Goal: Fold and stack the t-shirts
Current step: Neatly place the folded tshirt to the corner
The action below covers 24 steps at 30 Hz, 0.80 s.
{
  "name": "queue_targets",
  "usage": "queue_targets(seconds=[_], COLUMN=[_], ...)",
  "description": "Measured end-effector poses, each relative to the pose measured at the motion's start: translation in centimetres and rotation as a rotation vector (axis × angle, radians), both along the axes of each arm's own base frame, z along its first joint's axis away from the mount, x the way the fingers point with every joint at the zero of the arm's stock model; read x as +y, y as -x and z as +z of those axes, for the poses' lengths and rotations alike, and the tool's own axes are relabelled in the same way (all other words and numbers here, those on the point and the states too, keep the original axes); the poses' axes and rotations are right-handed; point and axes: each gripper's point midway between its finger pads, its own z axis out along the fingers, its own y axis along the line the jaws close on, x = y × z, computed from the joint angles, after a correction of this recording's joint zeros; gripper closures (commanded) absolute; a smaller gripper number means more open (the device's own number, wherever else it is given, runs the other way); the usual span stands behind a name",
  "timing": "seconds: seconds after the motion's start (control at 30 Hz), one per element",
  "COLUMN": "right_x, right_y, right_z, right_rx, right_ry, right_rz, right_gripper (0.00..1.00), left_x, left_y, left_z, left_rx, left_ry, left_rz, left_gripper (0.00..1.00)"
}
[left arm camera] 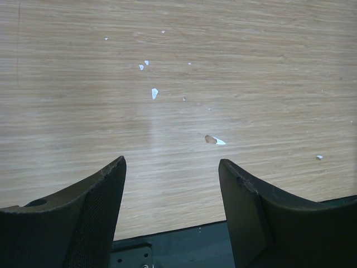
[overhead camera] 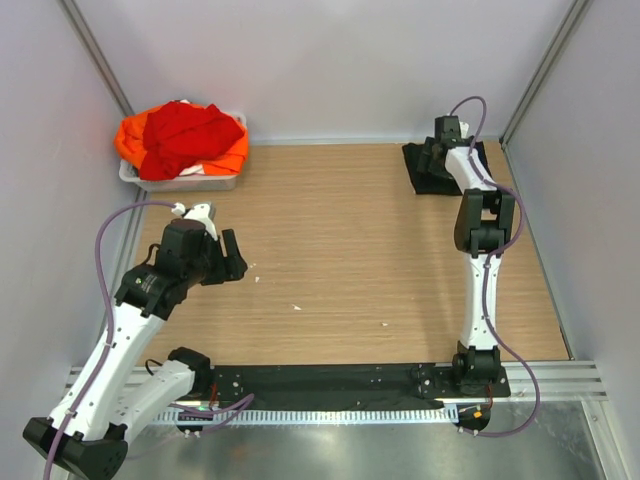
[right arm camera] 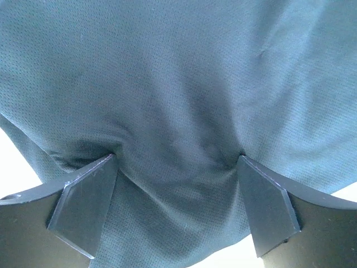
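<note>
The black t-shirt (overhead camera: 424, 178) lies folded small at the far right of the table. My right gripper (overhead camera: 441, 152) is down on it. In the right wrist view its jaws stand wide apart, and both fingertips press into the dark cloth (right arm camera: 178, 84), which bunches between them (right arm camera: 178, 162). The red t-shirt (overhead camera: 185, 130) lies crumpled on top of the orange t-shirt (overhead camera: 228, 160) in the white tub (overhead camera: 190, 183) at the far left. My left gripper (overhead camera: 236, 262) is open and empty above bare wood (left arm camera: 172, 162).
The wooden table (overhead camera: 340, 250) carries small white scraps (left arm camera: 154, 93) near its middle. A black base strip (overhead camera: 330, 382) runs along the near edge. Grey walls close in on the left, back and right.
</note>
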Motion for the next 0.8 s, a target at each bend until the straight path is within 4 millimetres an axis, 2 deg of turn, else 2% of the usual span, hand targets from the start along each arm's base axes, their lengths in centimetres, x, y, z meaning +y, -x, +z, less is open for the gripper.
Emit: queue_targets(seconds=[0.27,0.53,0.8], right_x=[-2.1,-5.7,-6.7], right_y=[-1.4,-2.1,-2.9], right_z=[0.4,0.6,1.1], right_rx=[-0.023,-0.043,-0.057], right_ry=[0.122,0.164,0.205], right_rz=[-0.049,-0.122,-0.111], right_gripper=[0.05,0.02,0.00], left_x=[0.1,0.2,0.4], left_y=[-0.1,-0.2,-0.3], left_z=[-0.2,-0.4,-0.4], left_rx=[0.006,0.014,0.013], left_ry=[-0.005,-0.011,-0.011], left_rz=[0.008,0.014,0.023], left_gripper=[0.32,0.32,0.32])
